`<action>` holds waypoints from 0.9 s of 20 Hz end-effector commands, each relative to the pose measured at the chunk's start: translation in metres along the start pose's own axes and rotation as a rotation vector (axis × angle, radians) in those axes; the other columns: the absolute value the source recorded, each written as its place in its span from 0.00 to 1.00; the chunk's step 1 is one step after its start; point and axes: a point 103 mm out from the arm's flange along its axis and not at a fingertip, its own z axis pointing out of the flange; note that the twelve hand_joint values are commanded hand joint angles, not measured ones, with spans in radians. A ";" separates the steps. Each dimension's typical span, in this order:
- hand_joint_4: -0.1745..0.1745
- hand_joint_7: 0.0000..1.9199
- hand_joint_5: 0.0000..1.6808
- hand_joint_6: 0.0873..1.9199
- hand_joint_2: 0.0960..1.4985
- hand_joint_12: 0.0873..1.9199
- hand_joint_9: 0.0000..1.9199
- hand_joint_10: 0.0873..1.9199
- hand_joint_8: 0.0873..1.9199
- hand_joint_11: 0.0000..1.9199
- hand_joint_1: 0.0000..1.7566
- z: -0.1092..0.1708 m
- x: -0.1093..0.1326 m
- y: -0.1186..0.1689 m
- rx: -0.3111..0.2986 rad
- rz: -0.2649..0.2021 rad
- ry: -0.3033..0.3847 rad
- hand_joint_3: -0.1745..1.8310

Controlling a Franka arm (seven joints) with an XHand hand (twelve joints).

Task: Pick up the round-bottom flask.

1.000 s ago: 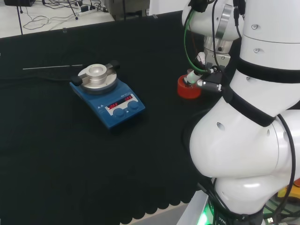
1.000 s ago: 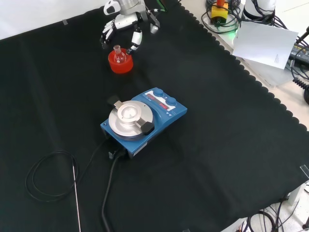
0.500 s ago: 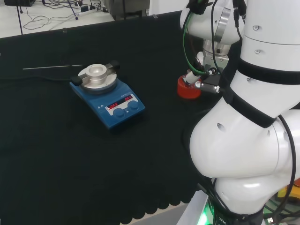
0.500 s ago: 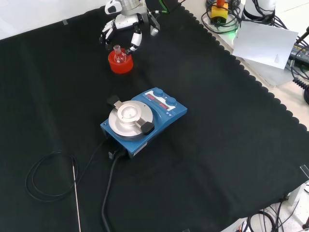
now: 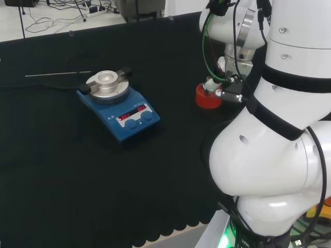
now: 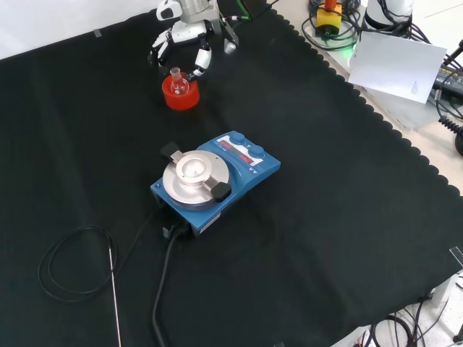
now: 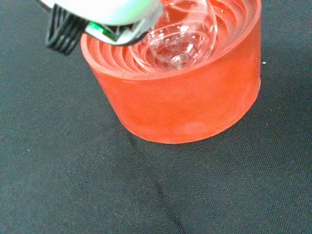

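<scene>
A small clear round-bottom flask point(image 6: 176, 80) sits upright in a red ribbed stand point(image 6: 181, 95) near the far end of the cloth in the front view. The hand point(image 6: 192, 32) hangs just above and behind it, open, with its fingers point(image 6: 202, 58) spread to either side of the neck and none touching the glass. In the head view the stand point(image 5: 207, 98) lies just left of the arm's links, with the fingers point(image 5: 228, 93) right by it. The wrist view shows the flask's bulb point(image 7: 181, 36) resting in the stand point(image 7: 185, 102), under a blurred white part of the hand point(image 7: 105, 10).
A blue hotplate stirrer point(image 6: 214, 176) with a round metal top stands mid-cloth, also in the head view point(image 5: 119, 106). Its black cable loops away beside a thin metal rod point(image 6: 113, 296). The cloth's scalloped edge point(image 6: 383, 126) runs along the right of the front view.
The hand has shifted slightly above the flask, its fingertips a touch higher in the front view. Flask and stand have not moved.
</scene>
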 end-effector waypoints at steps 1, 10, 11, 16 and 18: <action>0.35 0.14 0.42 0.37 0.38 0.70 0.27 0.32 0.33 0.15 0.55 0.001 0.002 0.001 -0.001 0.002 0.000 0.43; 0.57 0.15 0.54 0.42 0.50 0.69 0.30 0.31 0.34 0.18 0.55 -0.001 0.004 0.007 -0.025 0.015 -0.022 0.35; 0.77 0.16 0.57 0.45 0.55 0.69 0.31 0.31 0.34 0.19 0.56 -0.002 0.004 0.007 -0.038 0.017 -0.024 0.30; 1.00 0.20 0.62 0.51 0.53 0.67 0.36 0.28 0.33 0.23 0.59 -0.012 0.006 0.006 -0.046 0.023 -0.036 0.34; 1.00 0.21 0.62 0.52 0.51 0.67 0.36 0.27 0.33 0.24 0.59 -0.019 0.008 0.005 -0.044 0.022 -0.031 0.37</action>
